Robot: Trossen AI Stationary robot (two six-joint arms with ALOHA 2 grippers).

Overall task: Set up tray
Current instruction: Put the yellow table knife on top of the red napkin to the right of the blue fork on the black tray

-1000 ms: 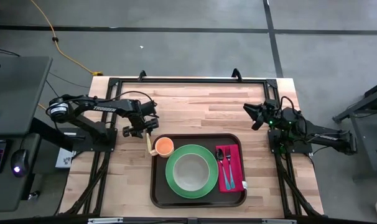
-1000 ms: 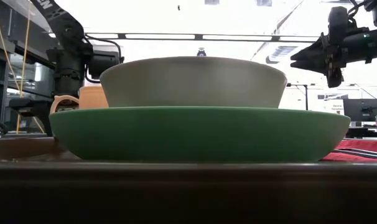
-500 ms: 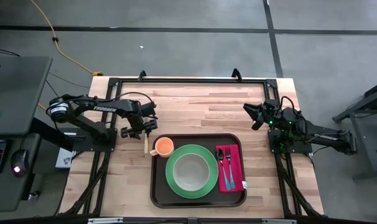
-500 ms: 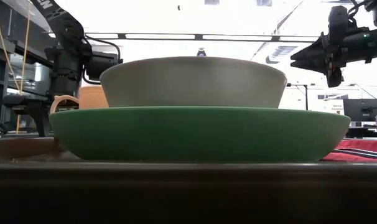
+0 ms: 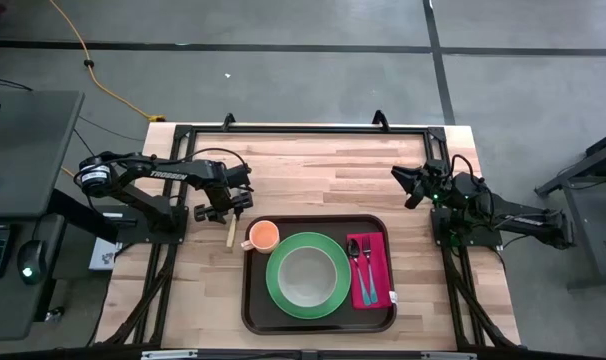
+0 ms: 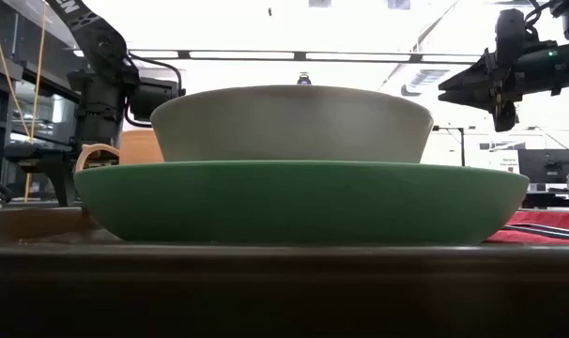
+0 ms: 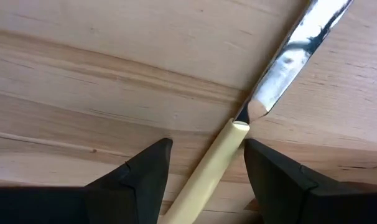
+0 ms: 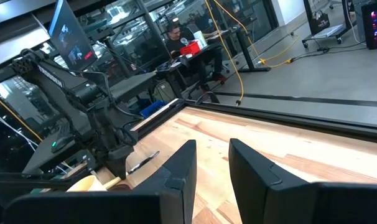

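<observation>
Two pairs of jaws were mine at this table, and neither gripped anything. My left gripper (image 5: 226, 212) hung low over the bare wood of the table (image 5: 323, 165), just off the tray's left far corner. Its jaws stood spread, one finger (image 7: 145, 171) on each side of the cream handle of a knife (image 7: 229, 140). In the left wrist view a gap showed between the handle and each finger, so I was straddling it, not pinching it. The knife lay flat on the wood beside the tray, outside its rim, with the shiny blade pointing away from my wrist.

The tray (image 5: 251, 300) sat at the near middle of the table, dark brown and wide. In it stood an orange cup (image 5: 263, 236) at the left far corner. A green plate (image 5: 279, 290) lay in the middle and carried a grey bowl (image 5: 307, 276). A magenta napkin (image 5: 373, 285) lay along the right side, and on it a fork (image 5: 364, 265) and a spoon (image 5: 353, 248) rested side by side.

My right gripper (image 5: 403, 187) waited in the air over the table's right side, well apart from the tray and pointing toward the left arm. Its jaws were parted by a narrow gap with nothing between them.
</observation>
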